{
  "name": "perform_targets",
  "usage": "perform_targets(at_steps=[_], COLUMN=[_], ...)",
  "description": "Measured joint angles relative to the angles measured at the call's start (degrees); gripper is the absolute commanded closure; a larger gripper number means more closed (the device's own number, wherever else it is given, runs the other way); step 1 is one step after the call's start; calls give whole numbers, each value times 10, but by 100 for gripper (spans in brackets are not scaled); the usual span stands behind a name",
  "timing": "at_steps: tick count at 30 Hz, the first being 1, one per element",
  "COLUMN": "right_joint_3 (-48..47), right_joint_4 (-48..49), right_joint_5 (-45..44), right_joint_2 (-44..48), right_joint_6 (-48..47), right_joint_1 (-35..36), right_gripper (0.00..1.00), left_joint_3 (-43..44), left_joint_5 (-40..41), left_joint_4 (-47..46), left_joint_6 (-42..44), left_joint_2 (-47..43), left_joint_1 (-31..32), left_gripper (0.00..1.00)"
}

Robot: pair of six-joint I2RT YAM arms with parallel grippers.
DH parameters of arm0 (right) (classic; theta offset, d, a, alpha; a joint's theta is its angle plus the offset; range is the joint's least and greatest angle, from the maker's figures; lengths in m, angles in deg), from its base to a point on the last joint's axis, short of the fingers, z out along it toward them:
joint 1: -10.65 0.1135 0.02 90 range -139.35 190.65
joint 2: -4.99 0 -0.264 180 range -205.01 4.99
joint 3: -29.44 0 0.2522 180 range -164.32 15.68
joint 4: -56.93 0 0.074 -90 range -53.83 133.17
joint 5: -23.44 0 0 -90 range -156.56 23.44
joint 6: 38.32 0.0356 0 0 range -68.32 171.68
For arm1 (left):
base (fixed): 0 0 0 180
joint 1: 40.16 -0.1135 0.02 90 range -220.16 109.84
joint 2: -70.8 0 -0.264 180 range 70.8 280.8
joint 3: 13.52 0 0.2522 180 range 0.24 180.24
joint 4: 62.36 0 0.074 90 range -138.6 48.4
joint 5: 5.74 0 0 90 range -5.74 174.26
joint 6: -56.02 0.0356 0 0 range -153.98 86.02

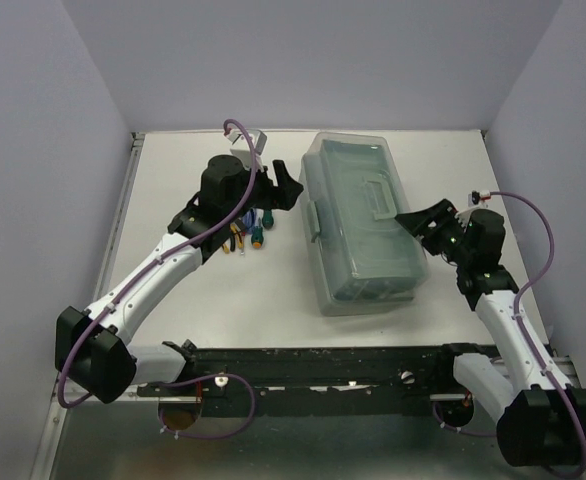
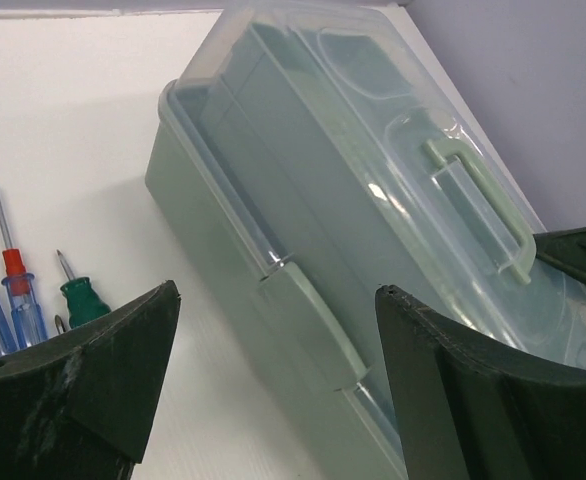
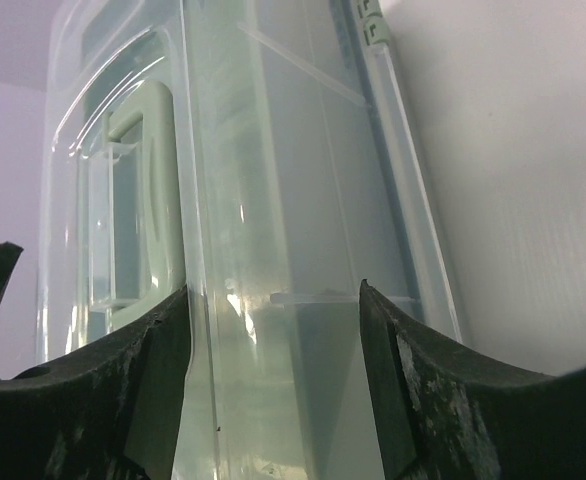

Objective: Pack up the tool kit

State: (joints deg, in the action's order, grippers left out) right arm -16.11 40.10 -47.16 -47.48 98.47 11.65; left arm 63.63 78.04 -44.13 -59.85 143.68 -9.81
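Grey-green toolbox [image 1: 365, 262] upright, clear lid [image 1: 358, 190] on; screwdrivers [image 1: 254, 232] loose just left.

Toolbox [image 1: 363, 225]: no word, brand or number can be read on the clear lid or the green walls, in any view.
Latch [image 2: 308, 325]: plain surface, no readable mark.
Carry handle [image 2: 478, 205]: plain, no lettering to read.
Screwdrivers [image 2: 18, 300]: no print can be made out on the handles; they are too small in the overhead view to tell.
Overall: no readable text, label or sign.
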Motion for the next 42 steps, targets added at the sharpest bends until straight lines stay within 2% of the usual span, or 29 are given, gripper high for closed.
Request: perform_targets(at_steps=[7,15,17,22,27,32,36,42], right_joint_3=[-6,-24,-24,-9,-23,-65,-103,-141], right_joint_4=[-24,-87,-122,-272,-360,-402,-403,-386], right_joint_5=[-32,-139,-166,-209,-249,-292,-300,-233], right_joint_2=[6,14,14,13,65,141,192,204], right_joint_6=[-1,-23,-34,-66,-88,-99,-123,-141], right_joint_1=[-49,-64,-68,-67,-63,-63,-63,-63], right_gripper=[37,30,26,11,5,4,4,5], left_joint_3=[0,-1,-2,-2,-2,-2,9,56], left_joint_5=[-48,-103,-114,-127,-134,-136,-138,-148], left_joint_4=[-22,-60,-71,-85,-93,-95,-90,-90], left_joint_6=[-6,-25,-30,-36,-39,-40,-39,-36], left_joint_2=[21,73,83,99,104,104,105,112], left_joint_1=[-9,-9,-6,5,14,15,17,40], left_gripper=[8,6,6,6,5,5,4,1])
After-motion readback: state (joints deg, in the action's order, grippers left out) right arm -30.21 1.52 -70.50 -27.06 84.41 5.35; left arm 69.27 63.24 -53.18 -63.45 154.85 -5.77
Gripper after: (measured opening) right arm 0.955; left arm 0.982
